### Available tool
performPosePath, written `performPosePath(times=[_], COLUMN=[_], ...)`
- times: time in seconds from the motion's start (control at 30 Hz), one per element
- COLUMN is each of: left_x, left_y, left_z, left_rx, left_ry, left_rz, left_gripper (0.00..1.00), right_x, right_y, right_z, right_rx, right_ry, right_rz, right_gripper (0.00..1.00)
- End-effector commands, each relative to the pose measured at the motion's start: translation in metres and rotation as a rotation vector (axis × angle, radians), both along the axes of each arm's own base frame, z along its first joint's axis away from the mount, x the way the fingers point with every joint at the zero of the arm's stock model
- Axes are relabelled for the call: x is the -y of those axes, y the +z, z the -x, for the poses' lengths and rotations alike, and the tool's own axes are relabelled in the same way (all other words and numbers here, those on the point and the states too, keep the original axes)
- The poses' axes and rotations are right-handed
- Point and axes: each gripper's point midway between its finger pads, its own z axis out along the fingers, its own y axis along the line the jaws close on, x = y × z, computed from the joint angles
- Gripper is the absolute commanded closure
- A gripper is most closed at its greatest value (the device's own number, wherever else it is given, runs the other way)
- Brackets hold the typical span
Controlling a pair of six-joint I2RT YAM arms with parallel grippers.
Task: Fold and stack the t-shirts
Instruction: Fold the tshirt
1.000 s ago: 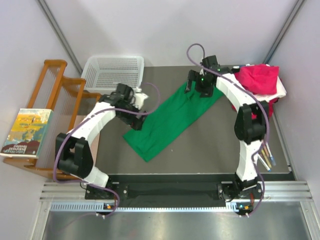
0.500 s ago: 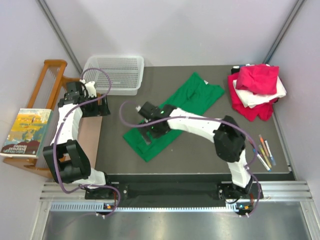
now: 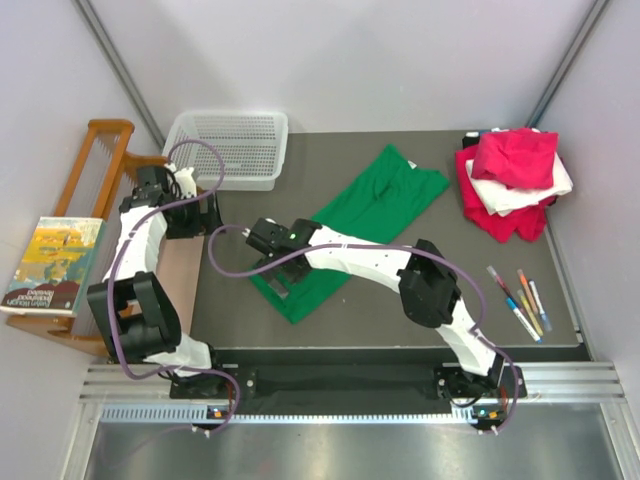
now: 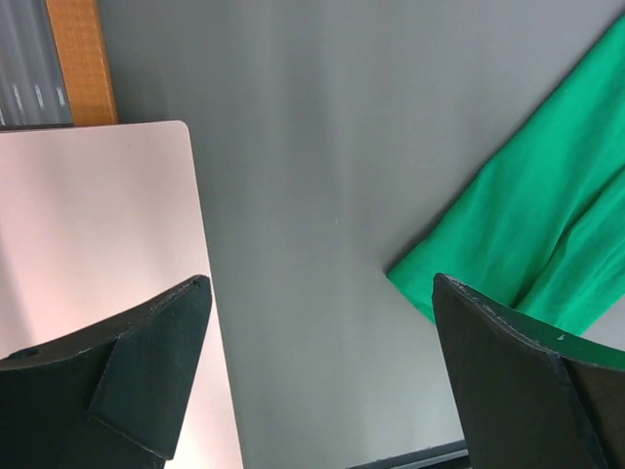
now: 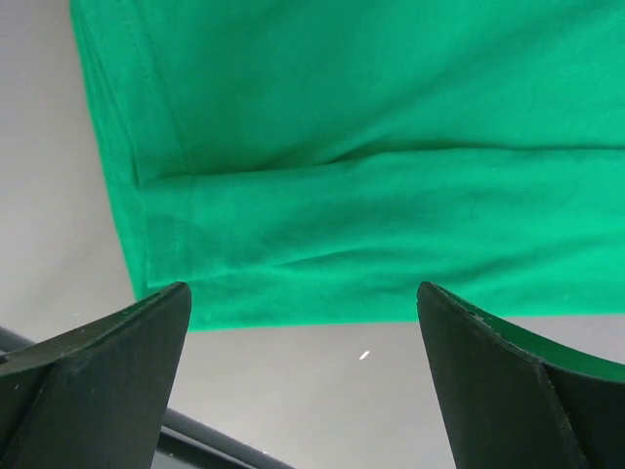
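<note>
The green t-shirt (image 3: 370,215) lies on the dark grey table (image 3: 420,300) as a long, narrow band, folded lengthwise. It runs on a diagonal from the lower left of the table up towards the upper centre in the top view. Its collar end points to the upper right and its hem end to the lower left.

The right arm reaches from its base at the lower right across to the left. The right gripper (image 3: 280,272) hangs over the hem end of the green shirt. In the right wrist view its jaws are spread wide with nothing between them. Under them are the doubled edge of the green cloth, a stitched hem line and a strip of bare table.

The left gripper (image 3: 200,215) sits at the left edge of the table, apart from the shirt. Its jaws are also parted and hold nothing. Below them, in the left wrist view, is bare table. A pale pink board (image 3: 178,275) shows on the left of that view and a corner of the green shirt on the right.

At the upper right of the table is a loose pile with a magenta-pink shirt (image 3: 515,155) on top. A white shirt (image 3: 520,195) lies under it and a red shirt (image 3: 495,222) at the bottom.

A white mesh basket (image 3: 230,150) stands at the upper left corner. Several markers (image 3: 520,305) lie near the lower right edge. Left of the table stands a wooden rack (image 3: 110,170) with a book (image 3: 52,265) lying on it.
</note>
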Motion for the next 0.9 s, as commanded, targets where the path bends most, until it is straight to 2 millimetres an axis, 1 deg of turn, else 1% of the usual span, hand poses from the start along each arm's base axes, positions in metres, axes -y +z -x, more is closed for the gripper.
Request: performPosePath(times=[0.0,0.13,0.17,0.2,0.23,0.27,0.3,0.37,0.4,0.43,0.47,0.5,0.6,0.73,0.8,0.83,0.87], left_x=[-0.008,-0.029,-0.038,-0.043,-0.046,-0.050,-0.052,-0.054,-0.055,-0.054,-0.055,-0.055,-0.056,-0.052,-0.048,-0.045,-0.044], left_y=[-0.008,-0.008,-0.008,-0.009,-0.011,-0.012,-0.016,-0.019,-0.018,-0.021,-0.021,-0.021,-0.021,-0.019,-0.016,-0.014,-0.014], left_z=[-0.012,-0.023,-0.025,-0.029,-0.029,-0.030,-0.030,-0.030,-0.032,-0.029,-0.029,-0.029,-0.027,-0.026,-0.025,-0.026,-0.025], left_rx=[0.010,0.024,0.024,0.016,0.006,0.005,-0.015,-0.017,-0.006,-0.011,-0.008,-0.004,-0.004,0.003,0.014,0.022,0.021], left_ry=[0.056,0.135,0.162,0.179,0.191,0.199,0.202,0.205,0.206,0.208,0.209,0.206,0.206,0.194,0.180,0.169,0.160], left_rz=[0.009,-0.027,-0.025,-0.013,-0.003,0.018,0.028,0.028,0.023,0.022,0.019,0.014,0.008,0.026,0.038,0.051,0.053], left_gripper=[0.01,0.01,0.01,0.01,0.01,0.01,0.01,0.01,0.01,0.01,0.01,0.01,0.01,0.01,0.01,0.01,0.01], right_x=[-0.018,-0.032,-0.035,-0.040,-0.043,-0.047,-0.052,-0.059,-0.065,-0.068,-0.070,-0.074,-0.082,-0.086,-0.086,-0.084,-0.079], right_y=[0.013,0.010,0.006,0.006,0.005,0.000,0.001,-0.005,-0.003,-0.004,-0.009,-0.008,-0.014,-0.026,-0.037,-0.040,-0.047], right_z=[-0.001,0.005,0.009,0.012,0.015,0.019,0.021,0.027,0.030,0.031,0.032,0.033,0.035,0.034,0.033,0.029,0.029], right_rx=[0.068,0.059,0.053,0.047,0.041,0.036,0.037,0.029,0.020,0.014,0.007,0.004,-0.015,-0.024,-0.024,-0.024,-0.032], right_ry=[0.069,0.097,0.102,0.110,0.119,0.133,0.138,0.160,0.170,0.176,0.179,0.179,0.192,0.194,0.189,0.182,0.173], right_rz=[-0.013,-0.038,-0.036,-0.048,-0.052,-0.047,-0.056,-0.058,-0.073,-0.079,-0.079,-0.092,-0.119,-0.121,-0.111,-0.111,-0.098], right_gripper=[0.01,0.01,0.01,0.01,0.01,0.01,0.01,0.01,0.01,0.01,0.02,0.01,0.02,0.02,0.03,0.04,0.04])
